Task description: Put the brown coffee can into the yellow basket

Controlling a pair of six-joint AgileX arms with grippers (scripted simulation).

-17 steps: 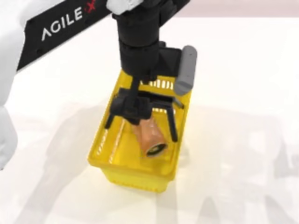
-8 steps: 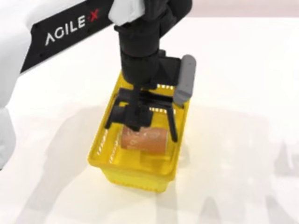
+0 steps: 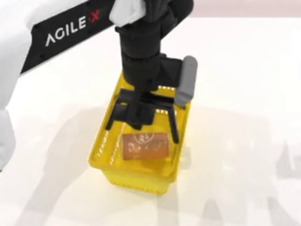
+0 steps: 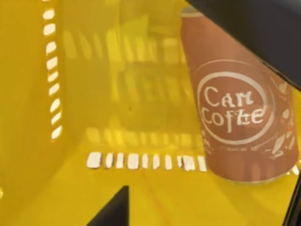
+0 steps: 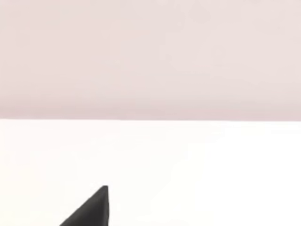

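Note:
The brown coffee can (image 3: pixel 145 145) lies on its side on the floor of the yellow basket (image 3: pixel 141 181), its pale logo facing up. My left gripper (image 3: pixel 142 131) hangs open just above it inside the basket, touching nothing. In the left wrist view the can (image 4: pixel 235 108) rests on the yellow floor (image 4: pixel 141 197) beyond the open gripper (image 4: pixel 209 212), near a slotted wall (image 4: pixel 51 75). A grey part of my left wrist shows at the far right rim. My right arm is outside the top view; one right fingertip (image 5: pixel 94 209) shows over bare table.
The basket sits mid-table on a white top (image 3: pixel 244 141). My left arm's black-and-white links (image 3: pixel 56 33) cross the upper left above the table. Shadows of the arms fall on the table around the basket.
The can dropped out of my left gripper, tipped from slanted to flat, and settled on the basket floor. The gripper stayed open and lifted slightly.

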